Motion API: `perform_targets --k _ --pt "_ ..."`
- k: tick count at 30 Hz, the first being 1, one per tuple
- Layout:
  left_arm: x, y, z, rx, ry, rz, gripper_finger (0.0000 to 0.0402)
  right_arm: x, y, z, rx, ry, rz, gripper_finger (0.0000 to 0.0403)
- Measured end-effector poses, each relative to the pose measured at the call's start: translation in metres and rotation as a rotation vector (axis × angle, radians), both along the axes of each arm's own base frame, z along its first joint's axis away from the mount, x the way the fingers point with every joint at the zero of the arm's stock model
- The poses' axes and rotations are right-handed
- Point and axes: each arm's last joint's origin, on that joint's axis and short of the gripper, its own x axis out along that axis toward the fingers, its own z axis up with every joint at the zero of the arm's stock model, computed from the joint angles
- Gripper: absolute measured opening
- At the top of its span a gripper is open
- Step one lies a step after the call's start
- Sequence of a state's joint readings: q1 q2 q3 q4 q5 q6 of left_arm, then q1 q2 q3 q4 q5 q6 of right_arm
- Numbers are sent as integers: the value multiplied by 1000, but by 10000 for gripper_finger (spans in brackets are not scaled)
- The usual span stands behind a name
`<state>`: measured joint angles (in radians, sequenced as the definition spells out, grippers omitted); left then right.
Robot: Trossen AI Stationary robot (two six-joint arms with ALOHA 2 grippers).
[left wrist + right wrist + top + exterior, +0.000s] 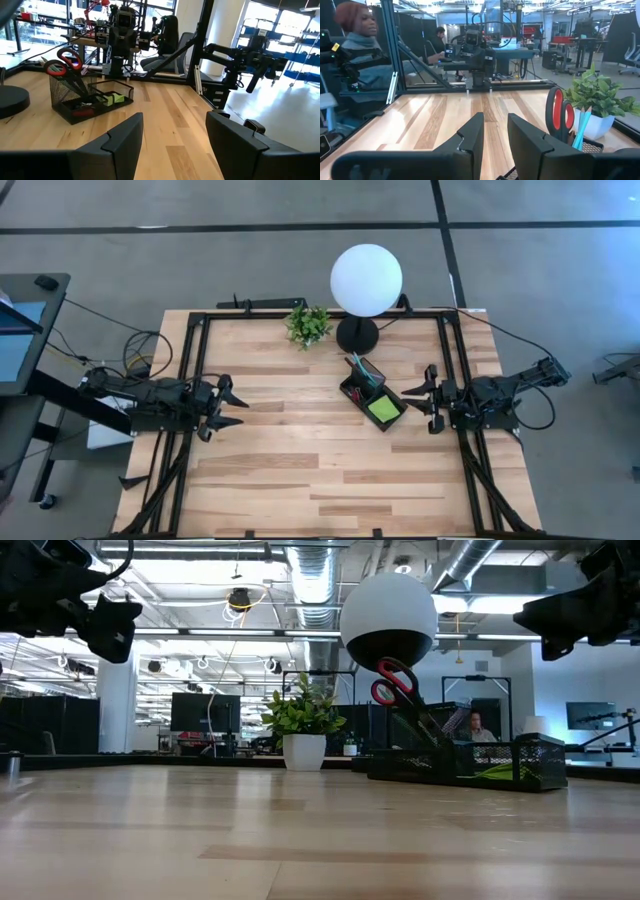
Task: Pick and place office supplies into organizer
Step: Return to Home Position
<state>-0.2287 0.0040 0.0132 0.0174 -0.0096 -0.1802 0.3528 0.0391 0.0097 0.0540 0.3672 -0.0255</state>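
1. The table [300,470] is pale wood with a black frame around it.
2. A white globe lamp [366,279] stands at the far edge, right of centre.
3. The left gripper [238,404] hangs high over the table's left side. Its jaws are wide apart and hold nothing.
4. The right gripper [418,398] hangs high over the right side, near the organizer. Its jaws stand a little apart and are empty.
5. A small plant [308,325] sits just left of the lamp.
6. The organizer [345,388] sits right of centre, just nearer than the lamp's base.
7. The scissors [397,680] stand tilted in its tall section, red handles up.
8. A green pad [384,409] lies in its low section.
9. A teal pen [581,125] stands beside the scissors.
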Motion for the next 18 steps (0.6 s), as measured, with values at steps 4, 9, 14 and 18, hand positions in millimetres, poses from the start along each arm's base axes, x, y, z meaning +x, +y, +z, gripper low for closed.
perform_targets --k 4,9,14,18 --pt "0 0 0 3 -1 2 213 0 0 0 0 0 0 81" --pt "0 0 0 1 0 3 213 0 0 0 0 0 0 81" --pt "0 0 0 0 1 3 213 0 0 0 0 0 0 81" --pt "0 0 0 3 0 3 213 0 0 0 0 0 0 81"
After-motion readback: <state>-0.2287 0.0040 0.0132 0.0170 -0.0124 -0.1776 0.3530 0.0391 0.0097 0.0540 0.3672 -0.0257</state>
